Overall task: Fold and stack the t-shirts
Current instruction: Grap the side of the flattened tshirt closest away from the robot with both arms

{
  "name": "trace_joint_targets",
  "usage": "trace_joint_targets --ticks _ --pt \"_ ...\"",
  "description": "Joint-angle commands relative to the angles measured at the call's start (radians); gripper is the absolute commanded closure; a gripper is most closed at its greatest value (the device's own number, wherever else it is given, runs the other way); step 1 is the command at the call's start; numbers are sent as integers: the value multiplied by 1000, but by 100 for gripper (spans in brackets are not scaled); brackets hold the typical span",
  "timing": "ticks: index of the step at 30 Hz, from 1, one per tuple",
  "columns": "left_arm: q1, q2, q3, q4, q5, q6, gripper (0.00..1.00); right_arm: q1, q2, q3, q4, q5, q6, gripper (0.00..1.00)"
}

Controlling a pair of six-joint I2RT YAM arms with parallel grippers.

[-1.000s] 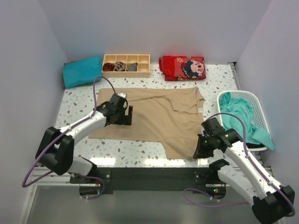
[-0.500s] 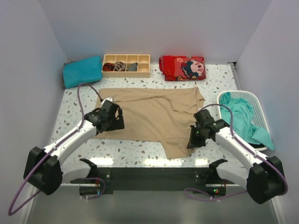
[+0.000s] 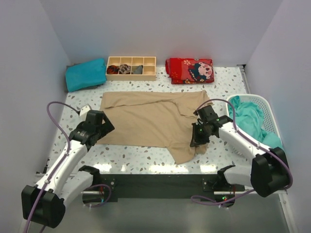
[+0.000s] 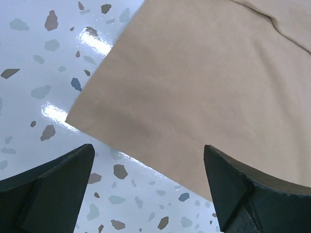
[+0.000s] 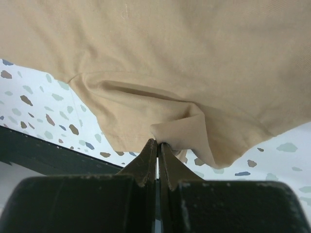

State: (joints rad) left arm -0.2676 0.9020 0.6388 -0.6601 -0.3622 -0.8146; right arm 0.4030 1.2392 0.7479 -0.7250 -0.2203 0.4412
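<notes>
A tan t-shirt lies spread flat across the middle of the table. My right gripper is at its near right part, shut on a pinched fold of the tan cloth, which bunches just ahead of the closed jaws. My left gripper hovers open over the shirt's near left corner, with nothing between its fingers; the tan edge and speckled tabletop lie below it. A folded teal t-shirt rests at the back left. Another teal t-shirt lies crumpled in the basket.
A white basket stands at the right edge. A wooden compartment box and a folded red patterned cloth sit along the back wall. The black front rail runs just below the shirt's near hem.
My left arm has drawn back left and nearer, from over the shirt to its near left corner. My right gripper has moved left and away with the tan cloth in its grip.
</notes>
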Motion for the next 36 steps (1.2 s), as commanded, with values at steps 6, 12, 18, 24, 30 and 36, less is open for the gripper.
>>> trace_joint_targets --ticks 6,12,18,24,30,36 --pt "179 135 -103 145 155 14 12 2 39 57 29 -16 -56 100" --pt "218 147 -142 178 166 5 12 3 52 67 27 -7 -56 100" --pt "222 133 -166 168 140 -26 16 3 65 68 25 -5 -56 100" --pt "231 155 -221 212 143 -40 30 2 65 65 24 2 -53 100" --pt "235 146 -237 217 111 -38 50 2 68 61 19 10 -53 100" --pt "235 126 -237 205 117 -34 100 3 52 56 -5 15 -44 100"
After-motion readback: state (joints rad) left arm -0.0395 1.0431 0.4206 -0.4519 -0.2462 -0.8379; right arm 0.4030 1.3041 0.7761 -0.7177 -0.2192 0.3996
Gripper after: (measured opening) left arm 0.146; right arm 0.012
